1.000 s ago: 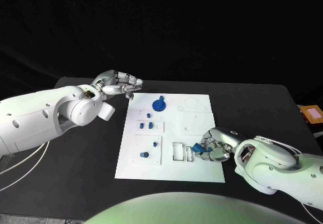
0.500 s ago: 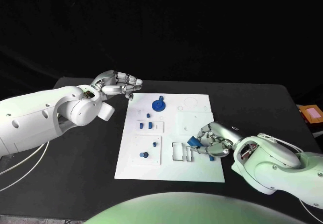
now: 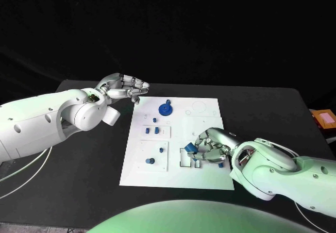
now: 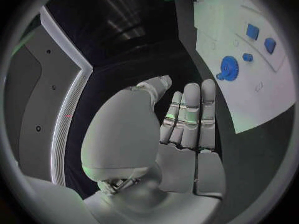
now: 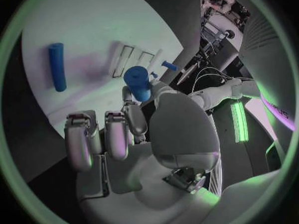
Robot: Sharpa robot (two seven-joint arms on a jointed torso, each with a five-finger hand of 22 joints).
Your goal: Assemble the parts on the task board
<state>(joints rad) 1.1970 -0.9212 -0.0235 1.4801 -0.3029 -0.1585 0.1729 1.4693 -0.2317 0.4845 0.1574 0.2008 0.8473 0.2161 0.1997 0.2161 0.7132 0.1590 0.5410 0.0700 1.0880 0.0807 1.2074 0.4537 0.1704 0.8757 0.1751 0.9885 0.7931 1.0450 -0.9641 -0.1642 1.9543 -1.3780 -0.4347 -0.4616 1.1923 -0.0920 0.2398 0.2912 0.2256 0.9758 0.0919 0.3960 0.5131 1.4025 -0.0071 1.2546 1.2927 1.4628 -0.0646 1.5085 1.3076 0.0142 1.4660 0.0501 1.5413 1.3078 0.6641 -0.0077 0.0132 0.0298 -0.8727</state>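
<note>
Task board (image 3: 210,180): middle of the counter (image 3: 84,194)
Gear part (image 3: 165,108): on the board's far end
Left hand (image 3: 125,88): just beyond the board's far left corner
Right hand (image 3: 210,148): over the board's near right, above the slots (image 3: 184,158)

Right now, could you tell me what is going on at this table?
The robot is assembling small blue parts on the white task board. Its right robot hand holds a short blue cylinder over the slotted area near the board's front edge, and a blue rod lies loose on the board beside it. The left robot hand hovers off the board's far left corner, fingers curled, holding nothing. A blue gear and a few other parts sit on the board.
</note>
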